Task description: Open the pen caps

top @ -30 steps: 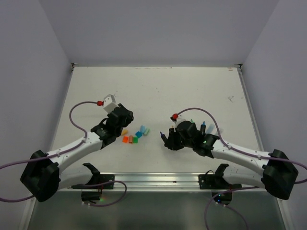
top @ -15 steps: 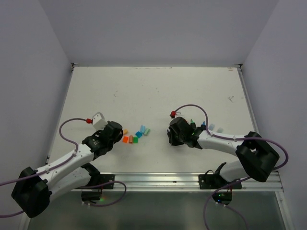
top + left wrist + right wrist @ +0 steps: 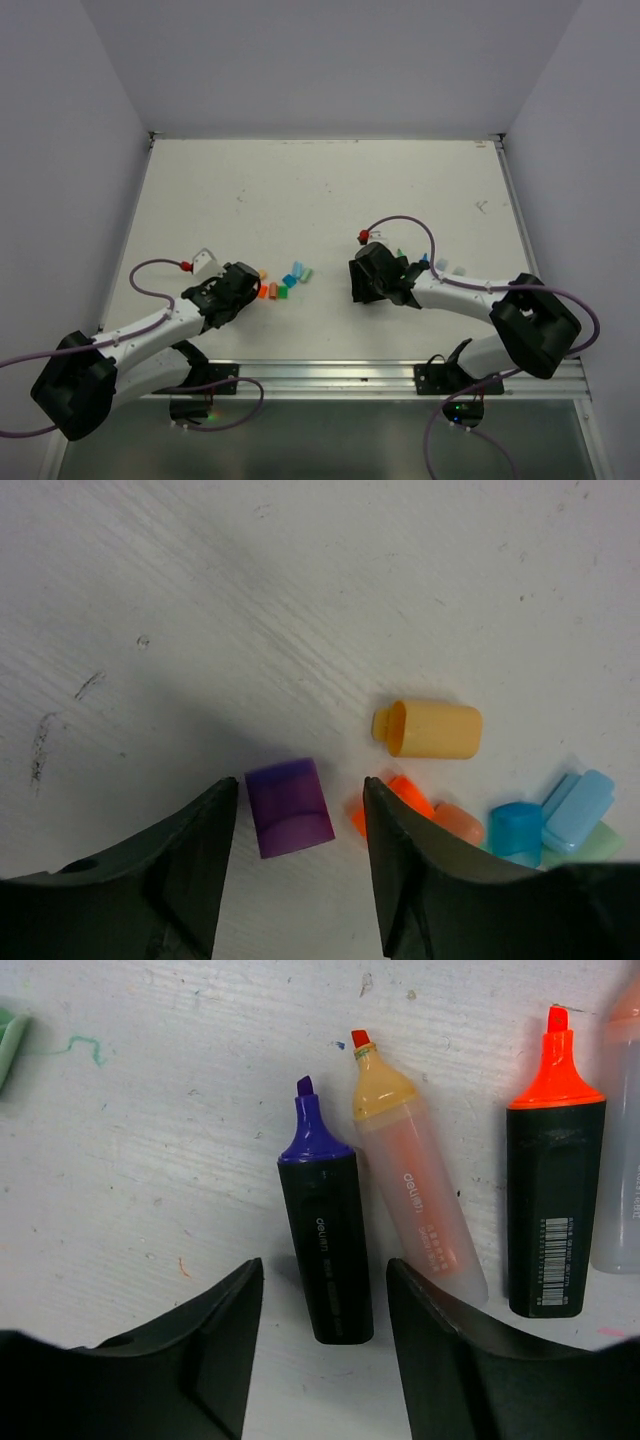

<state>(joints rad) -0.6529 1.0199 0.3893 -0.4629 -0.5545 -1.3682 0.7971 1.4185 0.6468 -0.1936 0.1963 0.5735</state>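
Two piles is basically the logic of this layout: caps on the left, bare markers on the right. Starting at the left, the left gripper (image 3: 297,792) hangs low over the desk (image 3: 330,190) with its jaws partly apart, and the purple cap (image 3: 290,808) lies flat on the desk between them. There's a sliver of desk showing on both sides of the cap, so I'd say nothing is gripped, it's just straddled. Just right of it sits the yellow cap (image 3: 430,729) on its side, then the orange cap (image 3: 402,792), a peach cap (image 3: 456,822), the blue cap (image 3: 515,827), the light blue cap (image 3: 580,802) and a mint cap (image 3: 598,844), bunched up against each other. My guess is the purple one sits right at the edge of that bunch on purpose, so the loose caps stay in one spot, well apart from the markers.

Over on the right, the right gripper (image 3: 325,1272) is also spread open and holding nothing, jaws either side of the purple marker (image 3: 322,1225), which lies on the desk with its tip bare. Beside it is the pastel orange marker (image 3: 418,1185), then a black-bodied orange marker (image 3: 555,1200), both uncapped too, tips pointing the same way. A pale marker (image 3: 622,1160) is cut off at the frame edge, can't tell much. Lined up like that they're easy to count as done, and the caps can't roll back among them.
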